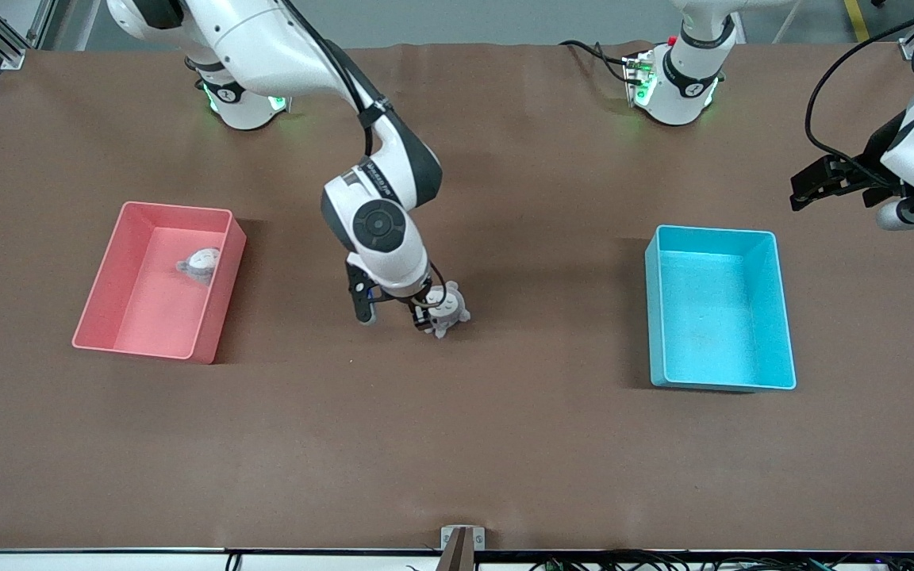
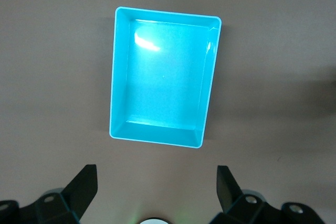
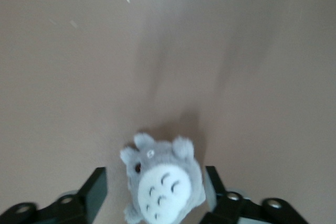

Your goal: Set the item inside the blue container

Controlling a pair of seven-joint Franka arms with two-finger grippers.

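Note:
A small grey plush toy (image 1: 447, 309) with a white belly lies on the brown table near its middle. My right gripper (image 1: 393, 312) is open in the air above the table, with the plush toy (image 3: 163, 182) below it. The blue container (image 1: 715, 309) stands empty toward the left arm's end of the table. My left gripper (image 1: 830, 186) hangs open and empty in the air beside the container, at that end of the table. In the left wrist view the blue container (image 2: 165, 77) lies ahead of the open gripper (image 2: 156, 179).
A pink bin (image 1: 140, 317) of the same shape stands toward the right arm's end and holds another small grey plush toy (image 1: 201, 264). Bare brown table lies between the toy and the blue container.

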